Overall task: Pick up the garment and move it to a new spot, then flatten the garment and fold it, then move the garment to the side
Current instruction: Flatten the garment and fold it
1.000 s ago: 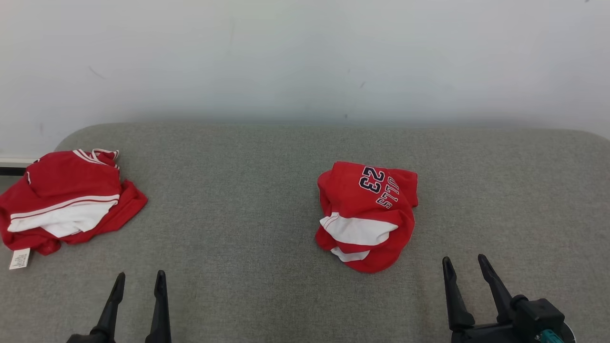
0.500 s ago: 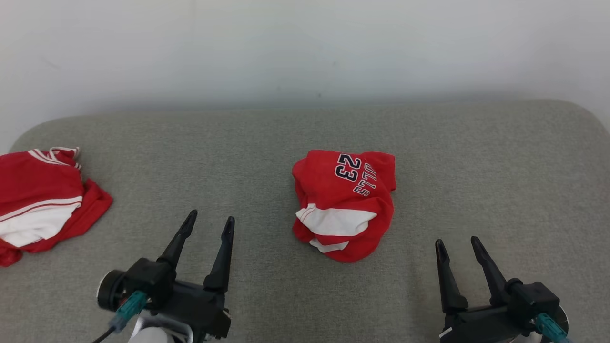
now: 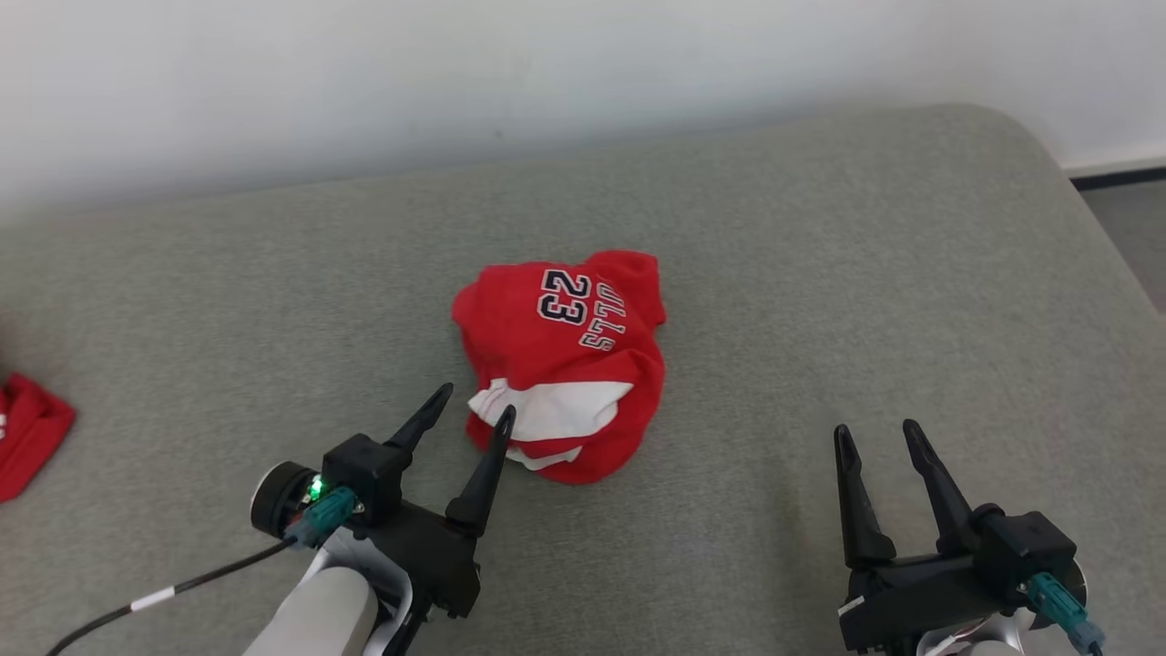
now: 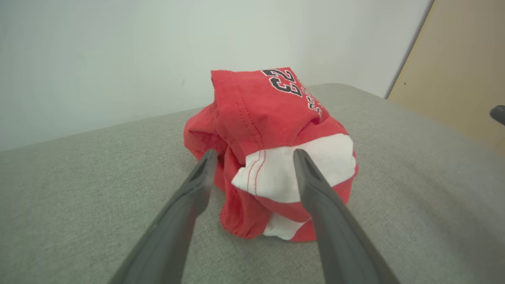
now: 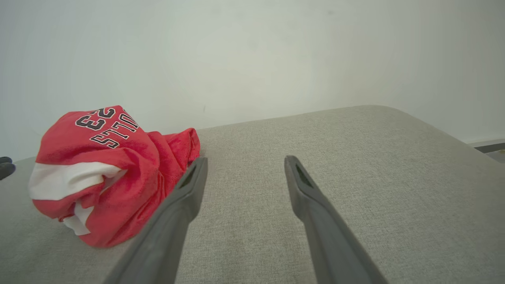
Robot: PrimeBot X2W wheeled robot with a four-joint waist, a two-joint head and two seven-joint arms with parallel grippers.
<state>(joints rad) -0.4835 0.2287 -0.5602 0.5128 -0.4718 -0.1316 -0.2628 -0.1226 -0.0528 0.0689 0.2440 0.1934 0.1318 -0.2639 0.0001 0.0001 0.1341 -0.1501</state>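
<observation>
Crumpled red sports garment (image 3: 565,355), white panels, dark "23", sits mid-frame on the grey bench (image 3: 820,273). The left claw (image 3: 476,401) is spread wide at its lower-left edge, and the right claw (image 3: 874,428) is spread too, lower right. Head view catches another red cloth (image 3: 27,433) far left; left wrist view has a tan panel (image 4: 461,71).

Red-and-white garment (image 3: 565,355), navy "23"; grey cushion (image 3: 820,273).

A second red garment (image 3: 32,433) is cut off by the head view's left edge; the lettering beside the 23 on the crumpled red garment (image 3: 565,355) is partly lost in a fold; whether a fingertip of the left gripper (image 3: 476,399) touches its white panel cannot be told.
</observation>
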